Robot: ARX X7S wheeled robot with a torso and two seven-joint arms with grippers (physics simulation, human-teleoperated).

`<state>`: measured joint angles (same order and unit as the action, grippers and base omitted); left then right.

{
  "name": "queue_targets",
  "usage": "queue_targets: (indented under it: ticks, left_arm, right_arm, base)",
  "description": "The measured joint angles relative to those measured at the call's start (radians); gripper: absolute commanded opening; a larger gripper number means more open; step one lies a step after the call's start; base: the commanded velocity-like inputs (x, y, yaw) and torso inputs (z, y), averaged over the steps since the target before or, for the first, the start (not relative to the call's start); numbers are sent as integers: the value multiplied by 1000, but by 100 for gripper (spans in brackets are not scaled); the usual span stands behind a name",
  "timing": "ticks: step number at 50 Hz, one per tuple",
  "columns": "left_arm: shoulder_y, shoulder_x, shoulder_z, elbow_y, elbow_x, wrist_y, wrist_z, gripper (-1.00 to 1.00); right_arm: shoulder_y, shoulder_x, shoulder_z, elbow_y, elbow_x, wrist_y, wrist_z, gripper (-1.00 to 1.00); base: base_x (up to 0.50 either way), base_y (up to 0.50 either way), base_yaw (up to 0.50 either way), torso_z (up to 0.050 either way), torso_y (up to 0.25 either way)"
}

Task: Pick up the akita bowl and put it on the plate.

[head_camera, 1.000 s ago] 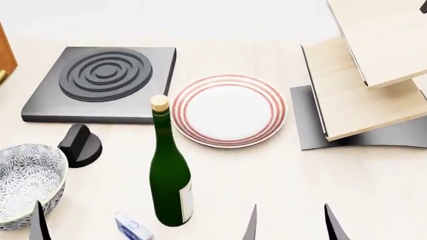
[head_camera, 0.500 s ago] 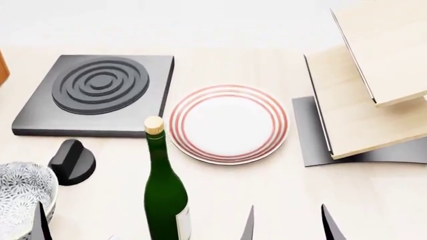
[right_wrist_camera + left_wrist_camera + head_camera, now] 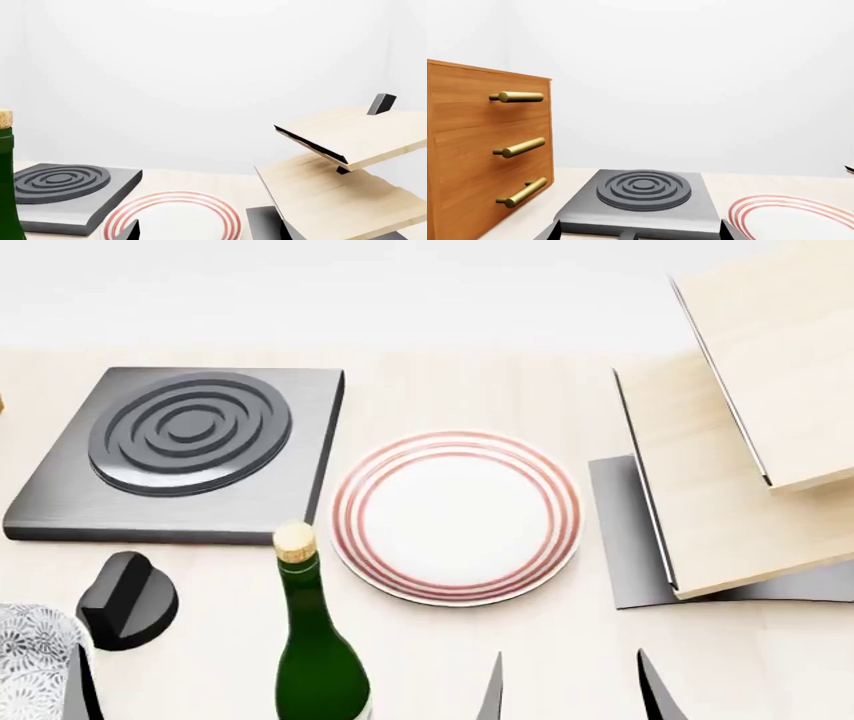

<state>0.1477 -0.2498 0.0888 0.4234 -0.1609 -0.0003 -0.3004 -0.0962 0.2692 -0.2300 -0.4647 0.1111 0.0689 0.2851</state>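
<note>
Only part of the akita bowl (image 3: pixel 24 660), white with a dark floral pattern, shows at the head view's lower left corner. One finger (image 3: pixel 83 692) of my left gripper stands beside its rim, not touching it as far as I can tell. The plate (image 3: pixel 457 515), white with red rings, lies mid-table; its edge also shows in the left wrist view (image 3: pixel 787 220) and the right wrist view (image 3: pixel 173 217). My left gripper (image 3: pixel 639 232) is open and holds nothing. My right gripper (image 3: pixel 571 690) (image 3: pixel 208 231) is open and empty, on the near side of the plate.
A dark square burner (image 3: pixel 187 445) lies left of the plate. A green bottle (image 3: pixel 314 650) stands between bowl and plate, with a black knob (image 3: pixel 127 600) near the bowl. A tilted wooden shelf rack (image 3: pixel 747 440) fills the right. A wooden drawer cabinet (image 3: pixel 480 150) stands far left.
The head view has shifted, so everything sits lower in the frame. The bowl has slid almost out at the lower left and the bottle is cut off. Both grippers keep their places.
</note>
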Motion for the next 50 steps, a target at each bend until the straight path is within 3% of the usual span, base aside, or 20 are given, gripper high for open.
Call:
queue_targets:
  ticks: [50]
  left_arm:
    - [-10,-20,21,-2,-10,-1,-26,100]
  right_arm:
    - [14,19,-22,8,11,0,20,100]
  base:
    - [143,0,0,0,0]
